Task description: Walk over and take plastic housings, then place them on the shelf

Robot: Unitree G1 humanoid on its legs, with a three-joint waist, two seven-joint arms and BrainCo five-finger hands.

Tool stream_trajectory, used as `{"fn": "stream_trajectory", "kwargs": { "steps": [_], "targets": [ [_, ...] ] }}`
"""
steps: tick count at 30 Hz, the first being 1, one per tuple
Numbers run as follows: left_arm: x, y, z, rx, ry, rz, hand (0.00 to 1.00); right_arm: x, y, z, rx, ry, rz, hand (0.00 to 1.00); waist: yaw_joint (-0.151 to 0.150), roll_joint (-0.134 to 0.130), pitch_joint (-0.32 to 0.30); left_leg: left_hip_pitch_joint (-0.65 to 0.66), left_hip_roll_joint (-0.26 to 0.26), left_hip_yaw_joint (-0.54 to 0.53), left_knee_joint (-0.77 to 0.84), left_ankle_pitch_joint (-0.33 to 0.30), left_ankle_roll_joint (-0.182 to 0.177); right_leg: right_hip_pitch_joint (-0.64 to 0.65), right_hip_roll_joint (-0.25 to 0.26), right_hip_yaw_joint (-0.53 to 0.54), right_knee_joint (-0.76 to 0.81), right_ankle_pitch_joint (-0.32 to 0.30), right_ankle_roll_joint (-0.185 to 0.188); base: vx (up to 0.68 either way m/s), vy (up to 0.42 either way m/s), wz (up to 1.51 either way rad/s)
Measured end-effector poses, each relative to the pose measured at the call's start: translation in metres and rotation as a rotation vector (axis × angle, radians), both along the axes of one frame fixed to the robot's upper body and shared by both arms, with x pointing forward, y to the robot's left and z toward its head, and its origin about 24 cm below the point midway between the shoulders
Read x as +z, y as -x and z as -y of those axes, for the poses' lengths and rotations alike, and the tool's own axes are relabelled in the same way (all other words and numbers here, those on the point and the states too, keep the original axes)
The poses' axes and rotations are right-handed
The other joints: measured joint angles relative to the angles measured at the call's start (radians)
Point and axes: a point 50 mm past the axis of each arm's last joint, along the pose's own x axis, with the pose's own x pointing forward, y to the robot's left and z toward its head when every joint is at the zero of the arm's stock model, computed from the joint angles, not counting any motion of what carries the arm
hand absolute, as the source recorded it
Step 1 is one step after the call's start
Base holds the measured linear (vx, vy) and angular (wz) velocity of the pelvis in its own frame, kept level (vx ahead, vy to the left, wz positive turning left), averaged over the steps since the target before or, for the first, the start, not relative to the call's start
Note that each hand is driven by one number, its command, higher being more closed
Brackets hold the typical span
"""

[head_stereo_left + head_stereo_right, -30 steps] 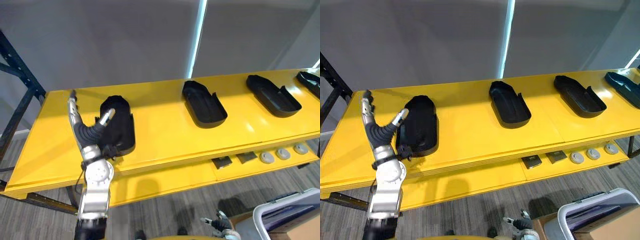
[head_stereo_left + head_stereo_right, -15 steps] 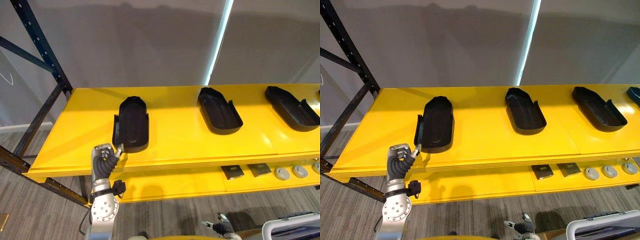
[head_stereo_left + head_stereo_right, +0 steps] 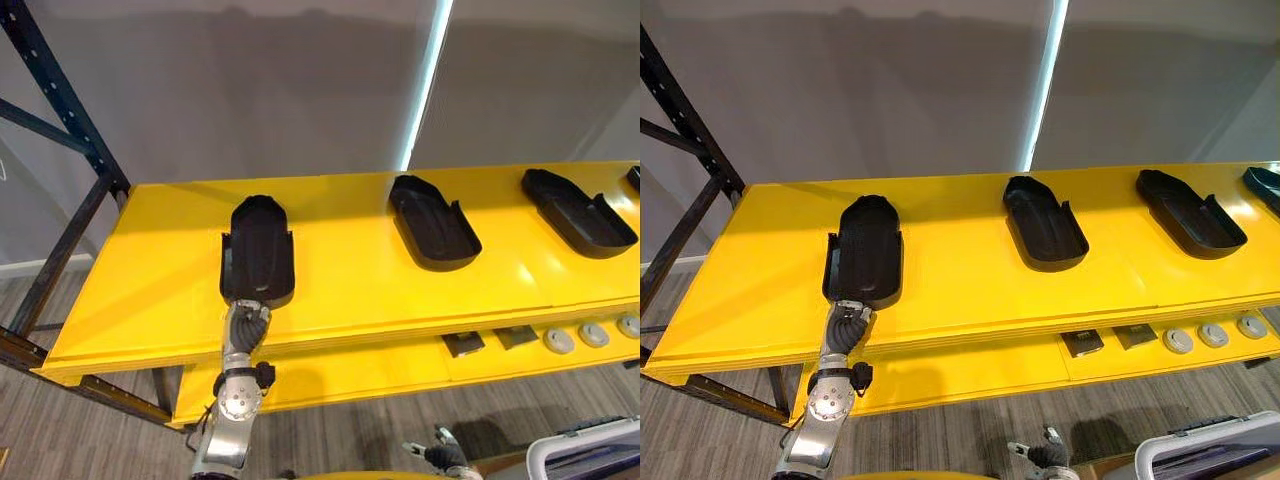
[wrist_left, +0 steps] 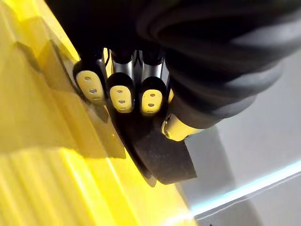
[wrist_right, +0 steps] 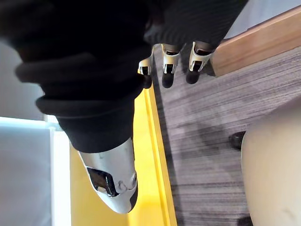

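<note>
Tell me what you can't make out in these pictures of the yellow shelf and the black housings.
1. Whether the left hand actually grips the leftmost housing: in the eye views the hand covers the housing's near end.
2. The fourth housing: cut off by the right edge in both eye views.
3. The grey discs and dark squares on the lower yellow shelf: too small to identify.

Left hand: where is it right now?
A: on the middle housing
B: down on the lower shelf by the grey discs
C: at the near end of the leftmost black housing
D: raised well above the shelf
C: the left hand is at the near end of the leftmost housing on the yellow shelf, with its fingers curled on that housing's edge.
</note>
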Motion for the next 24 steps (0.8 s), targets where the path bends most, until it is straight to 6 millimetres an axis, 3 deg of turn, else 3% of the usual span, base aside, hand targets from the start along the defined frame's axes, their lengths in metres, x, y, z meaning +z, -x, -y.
{"fn": "stream_trajectory", "kwargs": {
  "steps": [15,18,24],
  "targets": [
    [0.011,-0.04,0.001,-0.046,-0.113,0.02,1.0,-0.001,-0.008,-0.001,0.013,-0.002,-0.011,0.0,-0.036,-0.005,0.001,-0.004,-0.004,0.016,-0.028,0.01,0.001,-0.011,0.015,0.015,-0.053,0.03,-0.014,0.0,-0.009,-0.04],
    [0.012,-0.043,-0.002,-0.041,-0.128,0.021,1.0,0.0,-0.012,-0.001,0.019,-0.001,-0.002,0.0,-0.055,-0.005,0.003,-0.005,-0.004,0.015,-0.029,0.01,0.001,-0.011,0.015,0.014,-0.055,0.03,-0.014,0.0,0.0,0.0],
    [0.018,-0.043,-0.005,-0.037,-0.119,0.047,1.0,-0.002,-0.012,-0.003,0.024,-0.006,-0.011,0.0,-0.057,-0.012,0.009,-0.006,-0.005,0.009,-0.029,0.01,0.001,-0.008,0.014,0.008,-0.057,0.03,-0.014,0.0,-0.006,0.02]
  ]
}}
